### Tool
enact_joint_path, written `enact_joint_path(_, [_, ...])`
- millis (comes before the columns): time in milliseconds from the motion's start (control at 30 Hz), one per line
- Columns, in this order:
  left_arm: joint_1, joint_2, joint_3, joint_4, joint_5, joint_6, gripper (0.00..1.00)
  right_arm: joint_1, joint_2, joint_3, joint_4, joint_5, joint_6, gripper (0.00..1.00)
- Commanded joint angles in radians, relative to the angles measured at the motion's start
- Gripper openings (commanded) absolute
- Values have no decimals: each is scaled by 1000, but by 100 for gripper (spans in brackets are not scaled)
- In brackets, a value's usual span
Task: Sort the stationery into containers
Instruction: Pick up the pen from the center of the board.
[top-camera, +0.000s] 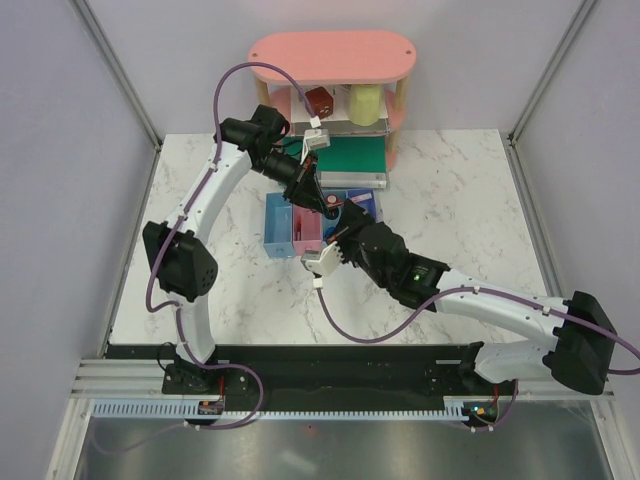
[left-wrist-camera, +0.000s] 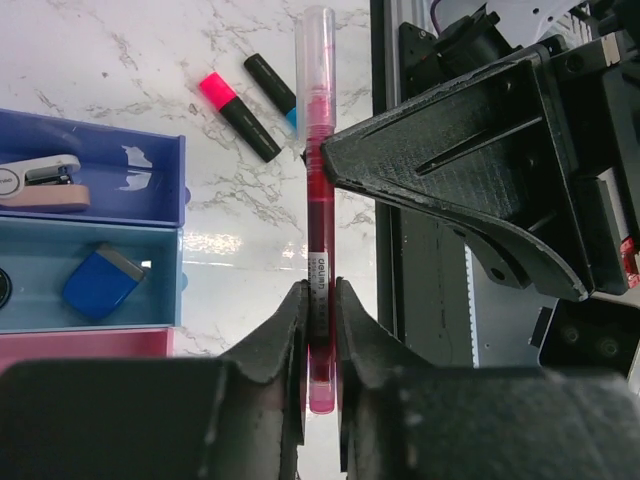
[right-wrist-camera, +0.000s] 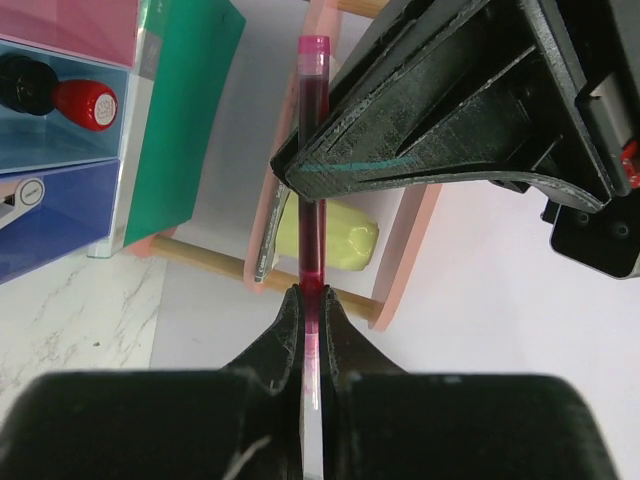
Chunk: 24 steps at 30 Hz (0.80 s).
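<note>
Thin red plastic pen (left-wrist-camera: 318, 200) is held mid-air. The left gripper (left-wrist-camera: 320, 300) is clamped on its red end and the right gripper (right-wrist-camera: 308, 300) near its clear cap. The joined rectangular plastic bins (left-wrist-camera: 150, 215) sit near the middle of the table. We judge this a handover: one side should release only once the other's hold is firm.

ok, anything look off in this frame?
One thing: the red pen is clamped by both at once, the left end effector near one end and the right end effector near the other, likely mid-handover. Otherwise, the pink-ended highlighter and blue-ended highlighter lie loose on the table, unsorted.
</note>
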Motion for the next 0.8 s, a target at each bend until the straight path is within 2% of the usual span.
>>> enact_joint_path(0, [-13,-64,-11,-196,35,21,11,7,17,65,65,26,5,3])
enact_joint_path(67, [-14,-70,-20,-196,27,24,2,8,23,68,66,27,2,3])
enact_joint_path(200, [-19,-76,-29,-196,27,24,2,7,37,70,92,29,-2,5])
enact_joint_path(267, [-20,-81,-32,-196,31,25,2,5,43,74,99,41,-4,11])
enact_joint_path(300, [-20,-83,-34,-196,33,25,2,7,49,74,105,47,-7,36])
enact_joint_path(367, [-22,-89,-37,-196,31,25,2,7,48,70,123,49,-5,71])
enact_joint_path(400, [-20,-90,-41,-196,30,27,2,7,46,71,137,52,11,84])
enact_joint_path(467, [-20,-96,-49,-194,28,28,2,10,43,93,116,67,45,94])
enact_joint_path(533, [-20,-102,-63,-194,21,30,2,8,41,140,83,78,129,98])
enact_joint_path(633, [-16,-113,-90,-162,-4,9,2,8,29,218,-50,99,278,98])
enact_joint_path(767, [1,-156,-169,-3,-108,-129,2,8,-15,288,-199,118,456,98])
